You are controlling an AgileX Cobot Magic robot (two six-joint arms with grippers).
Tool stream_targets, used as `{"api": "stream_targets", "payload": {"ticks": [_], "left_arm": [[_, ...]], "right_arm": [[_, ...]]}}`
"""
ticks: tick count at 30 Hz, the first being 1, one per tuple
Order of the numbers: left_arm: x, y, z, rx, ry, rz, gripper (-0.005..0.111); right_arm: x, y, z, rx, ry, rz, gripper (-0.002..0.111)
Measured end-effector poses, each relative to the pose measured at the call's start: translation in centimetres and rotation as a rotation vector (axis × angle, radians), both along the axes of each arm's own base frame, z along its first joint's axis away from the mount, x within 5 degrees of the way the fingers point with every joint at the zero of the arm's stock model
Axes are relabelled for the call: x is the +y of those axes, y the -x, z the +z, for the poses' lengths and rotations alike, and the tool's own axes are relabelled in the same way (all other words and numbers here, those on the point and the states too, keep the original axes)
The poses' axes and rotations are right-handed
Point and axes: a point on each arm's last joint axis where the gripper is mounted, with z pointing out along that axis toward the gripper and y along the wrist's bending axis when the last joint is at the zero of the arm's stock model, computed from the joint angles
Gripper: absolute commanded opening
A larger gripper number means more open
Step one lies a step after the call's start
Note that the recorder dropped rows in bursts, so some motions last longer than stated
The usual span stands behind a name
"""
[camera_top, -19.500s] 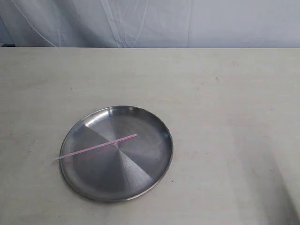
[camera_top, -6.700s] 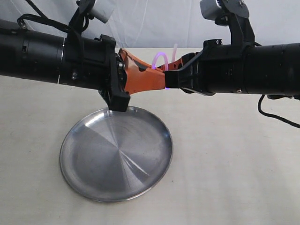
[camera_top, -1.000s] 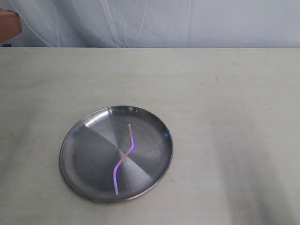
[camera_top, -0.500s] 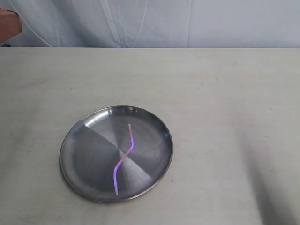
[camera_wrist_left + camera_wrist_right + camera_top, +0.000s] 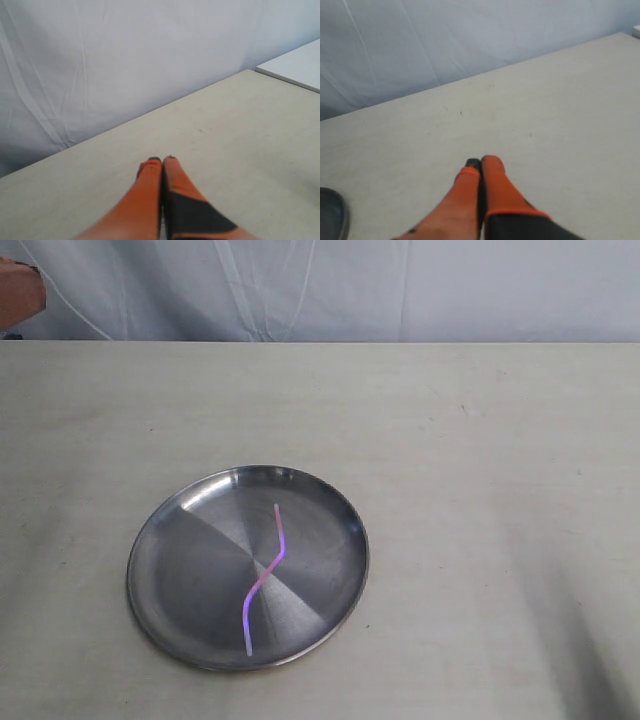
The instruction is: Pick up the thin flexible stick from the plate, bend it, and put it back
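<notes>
Jaws pressed together in both wrist views; only exterior shows wavy stick (image 5: 265,578) on plate (image 5: 190,560).

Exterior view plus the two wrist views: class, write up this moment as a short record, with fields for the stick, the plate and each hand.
stick: thin flexible stick, pink to purple, bent in a shallow S
stick place: lying inside the plate, touched by neither hand
plate: round, shiny steel, resting on the table
left hand: shut, holding nothing, above bare table
right hand: shut, holding nothing, away from the plate
task stage: the bent stick lies on the plate
</notes>
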Motion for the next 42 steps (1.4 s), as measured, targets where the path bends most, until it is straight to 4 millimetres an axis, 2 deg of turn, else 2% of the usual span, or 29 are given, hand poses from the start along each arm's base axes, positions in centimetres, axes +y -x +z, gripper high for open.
{"api": "stream_targets", "payload": {"ticks": [10,24,28,31,37,42], "left_arm": [[0.0,0.0,0.0,0.000,0.000,0.000,0.000],[0.0,0.0,0.0,0.000,0.000,0.000,0.000],[0.2,0.0,0.0,-0.030,-0.062,0.005,0.000],[0.5,0.7,-0.2,-0.050,-0.081,0.006,0.000],[2.2,3.7,-3.4,-0.126,-0.057,0.053,0.000],[3.9,5.2,-7.8,-0.084,0.031,0.202,0.000]], "right_arm": [[0.0,0.2,-0.2,0.016,0.077,0.019,-0.001],[0.0,0.2,-0.2,0.013,0.082,0.022,-0.001],[0.0,0.2,-0.2,0.013,0.082,0.022,-0.001],[0.0,0.2,-0.2,0.013,0.082,0.022,-0.001],[0.0,0.2,-0.2,0.013,0.082,0.022,-0.001],[0.0,0.2,-0.2,0.013,0.082,0.022,-0.001]]}}
